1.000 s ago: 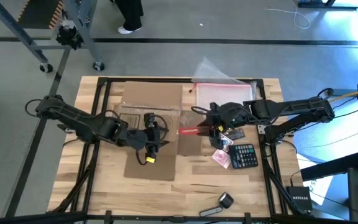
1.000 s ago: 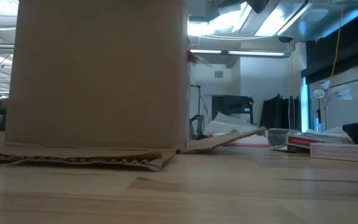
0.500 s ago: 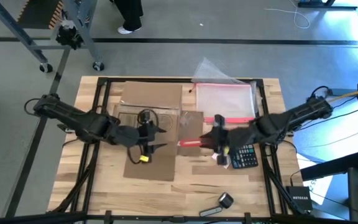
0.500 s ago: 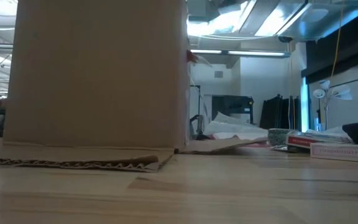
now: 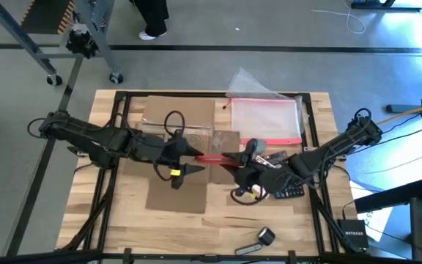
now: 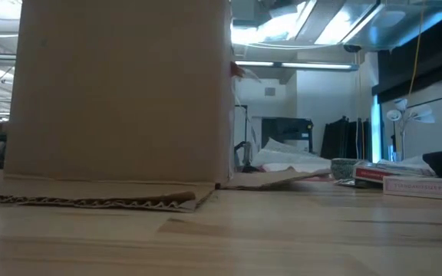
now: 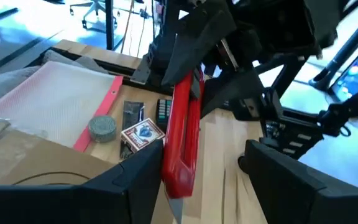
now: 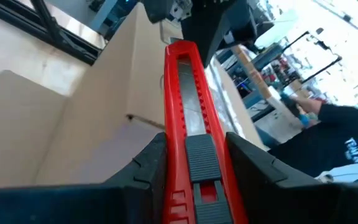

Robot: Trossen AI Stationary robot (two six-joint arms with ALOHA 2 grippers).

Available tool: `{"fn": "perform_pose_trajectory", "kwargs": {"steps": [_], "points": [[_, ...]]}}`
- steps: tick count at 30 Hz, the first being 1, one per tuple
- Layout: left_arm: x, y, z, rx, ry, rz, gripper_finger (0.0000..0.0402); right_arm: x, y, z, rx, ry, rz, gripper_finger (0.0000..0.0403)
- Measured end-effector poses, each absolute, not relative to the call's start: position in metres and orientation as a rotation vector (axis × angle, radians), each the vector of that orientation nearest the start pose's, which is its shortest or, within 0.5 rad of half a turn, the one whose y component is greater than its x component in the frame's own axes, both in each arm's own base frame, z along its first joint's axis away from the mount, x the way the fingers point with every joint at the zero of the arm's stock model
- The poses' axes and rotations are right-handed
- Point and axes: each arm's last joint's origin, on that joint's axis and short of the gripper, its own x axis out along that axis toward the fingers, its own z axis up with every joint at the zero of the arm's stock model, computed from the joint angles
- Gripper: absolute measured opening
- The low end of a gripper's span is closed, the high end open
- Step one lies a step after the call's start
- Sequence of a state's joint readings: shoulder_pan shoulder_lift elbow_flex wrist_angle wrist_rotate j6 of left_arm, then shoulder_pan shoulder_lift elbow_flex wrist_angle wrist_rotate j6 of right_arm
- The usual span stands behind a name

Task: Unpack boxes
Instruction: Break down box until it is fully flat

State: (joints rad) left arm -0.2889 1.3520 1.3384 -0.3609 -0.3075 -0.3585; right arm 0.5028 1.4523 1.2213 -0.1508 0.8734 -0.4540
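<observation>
The brown cardboard box [image 5: 179,117] stands with its flaps spread on the table and fills the left half of the low view [image 6: 121,92]. A red utility knife [image 5: 212,156] hangs level over the box's right flap. My right gripper [image 5: 235,163] is shut on the knife's right end. My left gripper [image 5: 189,155] is open. In its wrist view its fingers stand either side of the knife's free end [image 7: 180,155]; I cannot tell whether they touch it. My right gripper pinches the knife's handle by the black slider [image 8: 199,163] between its two fingers, one on each long side. The fingers come level from the table's right and lie along the knife. The knife is lifted clear and points toward the left gripper.
A clear pouch with a pink-red zip edge [image 5: 266,117] lies right of the box. A calculator [image 5: 291,192], a card pack [image 7: 143,134] and a grey disc [image 7: 103,127] lie under the right arm. A black tool [image 5: 264,236] sits near the near edge.
My right gripper has carried the knife toward the table's left and slightly nearer, its arm swinging high across the right side. My left gripper has mainly risen, meeting the knife's free end. The box has stayed put.
</observation>
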Motion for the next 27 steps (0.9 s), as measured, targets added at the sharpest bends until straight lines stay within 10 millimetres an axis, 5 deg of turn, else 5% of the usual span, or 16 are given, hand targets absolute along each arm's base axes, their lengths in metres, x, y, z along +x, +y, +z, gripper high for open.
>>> {"fn": "perform_pose_trajectory", "kwargs": {"steps": [9,20,27], "points": [[0.29,-0.068,0.384,-0.258,0.338,0.093,0.0205,0.294,0.134,0.339,-0.734,0.363,-0.303,0.0131],[0.301,-0.061,0.378,-0.214,0.352,0.042,0.0059,0.295,0.132,0.339,-0.743,0.363,-0.294,0.0131],[0.302,-0.061,0.379,-0.124,0.343,0.028,0.0024,0.298,0.126,0.341,-0.622,0.34,-0.308,0.0204]]}}
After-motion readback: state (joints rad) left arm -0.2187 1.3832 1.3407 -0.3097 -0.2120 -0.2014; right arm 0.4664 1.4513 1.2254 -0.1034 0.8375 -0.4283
